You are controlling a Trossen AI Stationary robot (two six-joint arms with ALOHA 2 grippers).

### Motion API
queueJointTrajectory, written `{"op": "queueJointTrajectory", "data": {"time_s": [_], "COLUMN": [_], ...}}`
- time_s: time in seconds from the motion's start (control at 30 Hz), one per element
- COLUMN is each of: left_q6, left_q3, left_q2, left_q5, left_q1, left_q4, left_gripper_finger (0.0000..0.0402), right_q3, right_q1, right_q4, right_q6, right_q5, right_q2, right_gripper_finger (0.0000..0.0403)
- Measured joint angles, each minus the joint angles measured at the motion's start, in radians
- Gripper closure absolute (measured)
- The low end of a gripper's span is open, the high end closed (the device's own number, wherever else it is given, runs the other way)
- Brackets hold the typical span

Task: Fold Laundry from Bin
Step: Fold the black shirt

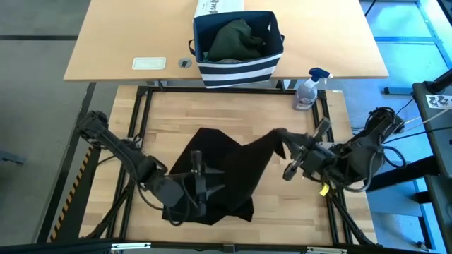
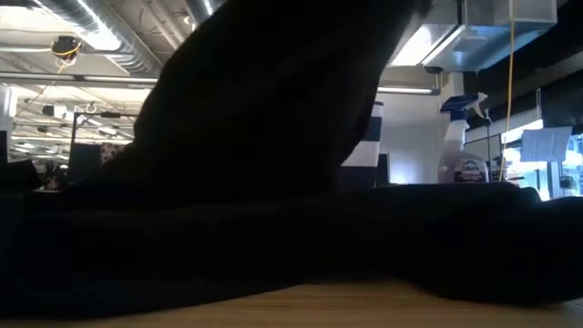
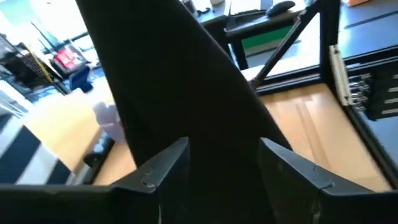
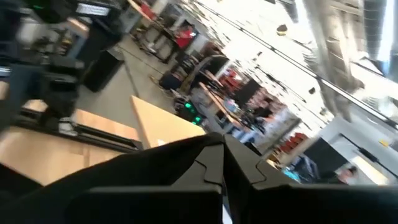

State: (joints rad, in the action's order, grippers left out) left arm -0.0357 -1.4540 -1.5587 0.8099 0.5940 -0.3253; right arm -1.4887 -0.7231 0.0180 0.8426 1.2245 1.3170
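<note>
A black garment [image 1: 222, 176] of the laundry lies spread on the wooden table, and its right corner is raised. My right gripper [image 1: 284, 137] is shut on that corner, above the table at the right. My left gripper [image 1: 201, 169] is open over the garment's left part. In the left wrist view the black cloth [image 3: 186, 93] rises between its two fingers [image 3: 168, 163]. The bin [image 1: 239, 67] stands on the far table with a dark green garment [image 1: 236, 39] in it. My right gripper pinches the black garment's raised right corner [image 1: 275, 139] between its two shut fingers [image 4: 205, 152], coming about level from the table's right side. The cloth slopes down from the hold, and its left part lies on the table. My left gripper has the cloth between its open fingers; I cannot tell whether it touches.
A spray bottle [image 1: 308, 88] stands at the table's far right edge. A white printed box [image 1: 219, 7] sits behind the bin. A small white card [image 1: 149, 63] lies on the far table to the left. In the low view the black cloth [image 2: 273, 137] fills most of the picture.
</note>
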Motion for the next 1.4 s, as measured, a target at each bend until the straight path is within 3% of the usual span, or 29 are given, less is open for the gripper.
{"op": "queueJointTrajectory", "data": {"time_s": [0.13, 0.27, 0.53, 0.77, 1.4], "left_q6": [-0.046, -0.106, -0.265, -0.313, -0.31], "left_q3": [0.0, -0.002, -0.133, -0.215, -0.215], "left_q2": [0.006, 0.029, 0.03, 0.027, -0.007], "left_q5": [0.015, -0.043, -0.302, -0.529, -0.792], "left_q1": [-0.045, -0.106, -0.207, -0.273, -0.402], "left_q4": [0.031, 0.039, 0.037, 0.034, -0.059], "left_gripper_finger": [0.0215, 0.0215, 0.0215, 0.0215, 0.0215], "right_q3": [0.0, 0.0, 0.0, 0.0, 0.0], "right_q1": [-0.001, -0.001, -0.001, 0.023, 0.21], "right_q4": [0.083, 0.168, 0.303, 0.324, 0.258], "right_q6": [-0.107, -0.222, -0.366, -0.395, -0.418], "right_q5": [-0.095, -0.161, -0.295, -0.39, -0.735], "right_q2": [0.0, 0.0, 0.001, 0.005, 0.08], "right_gripper_finger": [0.0403, 0.0403, 0.0403, 0.0403, 0.0403]}}
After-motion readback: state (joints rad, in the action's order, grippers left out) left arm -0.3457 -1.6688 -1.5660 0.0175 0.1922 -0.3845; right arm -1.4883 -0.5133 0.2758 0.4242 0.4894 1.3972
